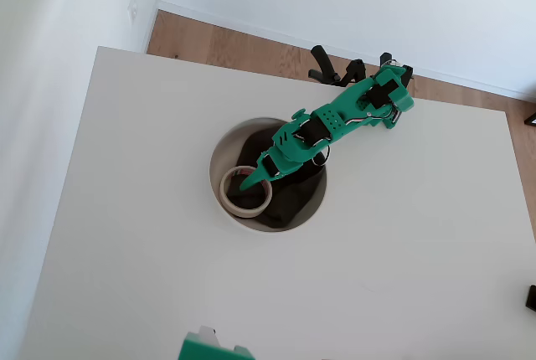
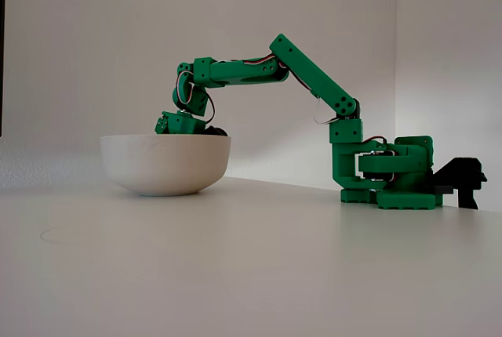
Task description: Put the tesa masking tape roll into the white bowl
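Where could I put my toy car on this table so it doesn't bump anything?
Lots of bare table: the wide stretch right of the white bowl in the overhead view, the strip to its left, and the near side. It's crowded inside the bowl, where the gripper sits at the tape roll, and along the far edge by the arm's base.

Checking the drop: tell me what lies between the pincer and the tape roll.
Nothing: in the overhead view the pincer tips overlap the tesa masking tape roll lying inside the white bowl.
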`<state>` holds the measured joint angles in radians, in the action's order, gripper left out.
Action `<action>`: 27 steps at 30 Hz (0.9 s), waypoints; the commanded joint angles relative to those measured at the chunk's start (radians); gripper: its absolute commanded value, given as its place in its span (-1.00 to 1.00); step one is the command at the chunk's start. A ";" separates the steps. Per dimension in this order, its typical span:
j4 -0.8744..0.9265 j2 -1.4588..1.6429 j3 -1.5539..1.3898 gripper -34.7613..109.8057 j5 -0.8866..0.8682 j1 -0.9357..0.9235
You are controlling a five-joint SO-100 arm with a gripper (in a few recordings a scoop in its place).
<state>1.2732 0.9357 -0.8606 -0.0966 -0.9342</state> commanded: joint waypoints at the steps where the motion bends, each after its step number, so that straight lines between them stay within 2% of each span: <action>1: -0.020 0.112 0.061 -0.22 0.012 -0.028; 5: -0.035 0.123 0.061 -0.63 0.000 -0.034; 17: -0.012 0.212 0.063 -0.63 -0.008 -0.020; 19: -0.006 0.218 0.063 -0.21 -0.017 -0.017; 20: -0.006 0.218 0.063 -0.12 -0.017 -0.017; 21: -0.008 0.218 0.063 -0.12 -0.014 -0.017; 23: -0.012 0.216 0.063 -0.24 -0.014 -0.017; 27: -0.015 0.218 0.063 -0.29 -0.015 -0.023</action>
<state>1.2548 1.0293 -0.8606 -0.0982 -0.9434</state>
